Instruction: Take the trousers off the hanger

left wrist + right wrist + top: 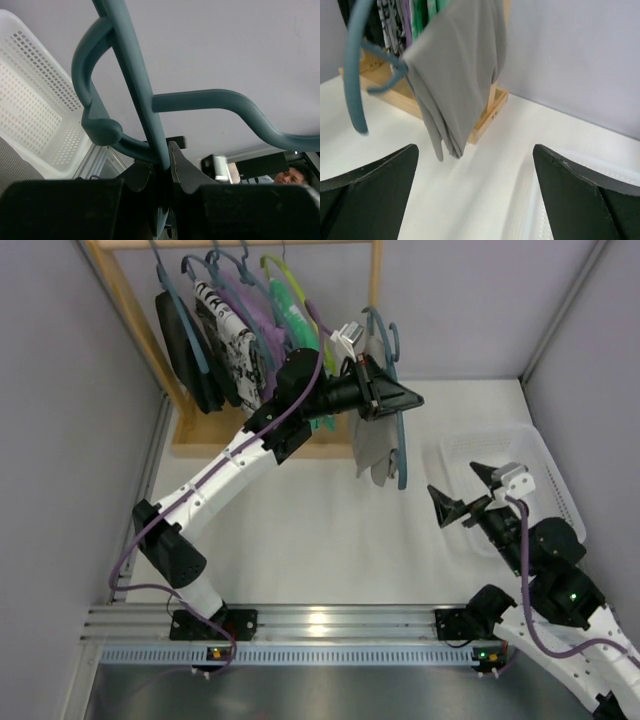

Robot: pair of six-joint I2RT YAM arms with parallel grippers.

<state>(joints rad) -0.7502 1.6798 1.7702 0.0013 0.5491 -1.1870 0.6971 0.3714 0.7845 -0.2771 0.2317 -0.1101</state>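
Grey trousers (pixel 373 445) hang folded over a teal hanger (pixel 402 455), held in the air in front of the wooden rack. My left gripper (pixel 412 398) is shut on the hanger's upper part. In the left wrist view the teal hanger rod (pixel 135 75) passes between the closed fingers of the left gripper (pixel 167 162). My right gripper (pixel 458 490) is open and empty, low and to the right of the trousers. In the right wrist view the trousers (pixel 455 75) and hanger (pixel 352 75) hang ahead of the right gripper (pixel 475 170), apart from it.
A wooden rack (pixel 215 445) at the back left carries several other garments on hangers (pixel 235 330). A white mesh basket (pixel 545 455) stands at the right, beside my right gripper. Grey walls enclose the white table.
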